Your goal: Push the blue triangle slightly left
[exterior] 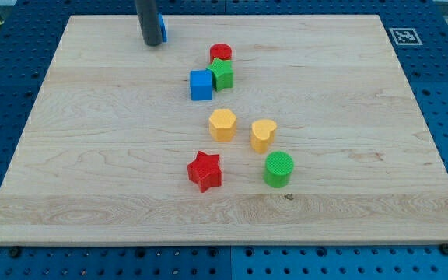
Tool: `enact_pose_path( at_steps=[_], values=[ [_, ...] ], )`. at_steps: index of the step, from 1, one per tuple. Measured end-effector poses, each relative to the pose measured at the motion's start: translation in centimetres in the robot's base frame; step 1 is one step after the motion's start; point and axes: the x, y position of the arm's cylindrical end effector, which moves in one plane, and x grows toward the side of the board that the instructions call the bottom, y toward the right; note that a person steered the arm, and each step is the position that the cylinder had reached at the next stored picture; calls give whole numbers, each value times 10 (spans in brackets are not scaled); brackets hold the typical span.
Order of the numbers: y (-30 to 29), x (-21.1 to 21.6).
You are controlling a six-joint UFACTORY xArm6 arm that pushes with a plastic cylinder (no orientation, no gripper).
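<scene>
The blue triangle (163, 29) lies near the board's top edge, left of centre, and only a thin blue sliver of it shows. The dark rod stands in front of it and hides most of it. My tip (152, 43) rests on the board at the triangle's left side, touching or very close to it.
A red cylinder (221, 53), a green star (222, 73) and a blue cube (201, 85) cluster right of the tip. Lower down lie a yellow hexagon (222, 124), a yellow block (263, 134), a red star (204, 171) and a green cylinder (278, 169).
</scene>
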Motion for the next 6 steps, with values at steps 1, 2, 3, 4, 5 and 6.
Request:
enact_pose_path(
  at_steps=[1,2,3,4,5,6],
  values=[
    [0,-14],
    [15,-13],
    [58,-13],
    [103,-20],
    [101,-57],
    [73,-58]
  ],
)
